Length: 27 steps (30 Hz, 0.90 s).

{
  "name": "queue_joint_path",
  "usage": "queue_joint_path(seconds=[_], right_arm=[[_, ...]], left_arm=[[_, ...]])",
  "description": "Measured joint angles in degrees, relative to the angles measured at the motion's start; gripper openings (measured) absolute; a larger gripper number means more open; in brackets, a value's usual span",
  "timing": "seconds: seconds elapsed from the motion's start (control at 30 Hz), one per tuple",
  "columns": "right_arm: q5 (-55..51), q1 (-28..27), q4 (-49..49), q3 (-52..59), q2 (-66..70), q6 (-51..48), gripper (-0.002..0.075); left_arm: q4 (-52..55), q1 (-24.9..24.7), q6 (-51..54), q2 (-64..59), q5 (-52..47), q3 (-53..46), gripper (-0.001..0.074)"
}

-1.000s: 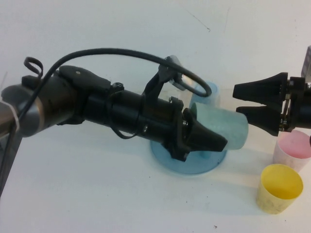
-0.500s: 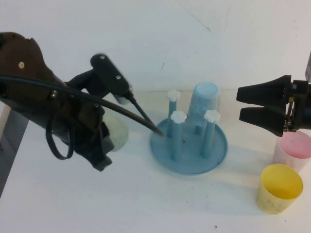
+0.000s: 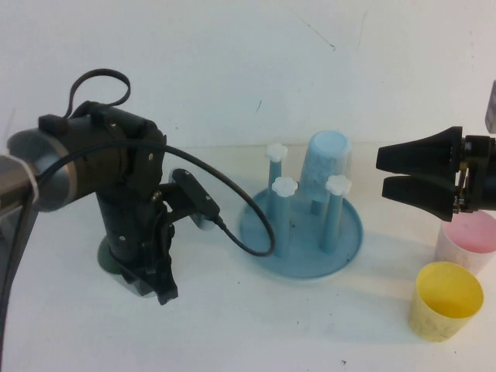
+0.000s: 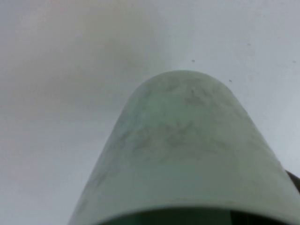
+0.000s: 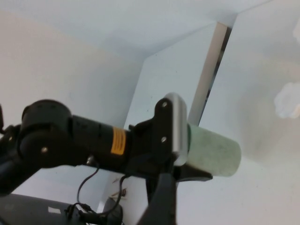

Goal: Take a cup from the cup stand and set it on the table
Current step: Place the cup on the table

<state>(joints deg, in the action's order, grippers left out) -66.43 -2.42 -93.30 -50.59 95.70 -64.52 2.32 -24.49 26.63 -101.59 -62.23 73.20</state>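
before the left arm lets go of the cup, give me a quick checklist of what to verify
1. Left gripper jaws shut on the mint cup: ok.
2. Cup off the cup stand: ok, the arm is over bare table to the stand's left.
3. Cup resting on the table: cannot tell, the arm hides it in the high view.
4. Drop spot away from other cups: ok, the yellow cup and pink cup stand far right.
5. Right gripper out of the way: ok, open, right of the stand.

Bare table lies between the left end effector and the cup stand; pink cup and yellow cup crowd the right.
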Motion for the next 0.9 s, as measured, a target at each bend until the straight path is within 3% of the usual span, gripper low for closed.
queue_joint_path(seconds=[0.5,0.6,0.8,0.9], right_arm=[[0.0,0.0,1.4,0.0,0.0,-1.6,0.0692],[0.0,0.0,1.4,0.0,0.0,-1.7,0.0692],[0.0,0.0,1.8,0.0,0.0,-1.9,0.0692],[0.0,0.0,1.9,0.0,0.0,-1.9,0.0692]], left_arm=[[0.4,-0.4,-0.4,-14.6,-6.5,16.0,0.0038],[0.4,-1.3,-0.4,-15.6,-6.7,17.1,0.0111],[0.4,-3.3,-0.5,-15.6,-7.1,19.6,0.0361],[0.7,-4.1,-3.4,-15.4,-7.1,22.3,0.0395]])
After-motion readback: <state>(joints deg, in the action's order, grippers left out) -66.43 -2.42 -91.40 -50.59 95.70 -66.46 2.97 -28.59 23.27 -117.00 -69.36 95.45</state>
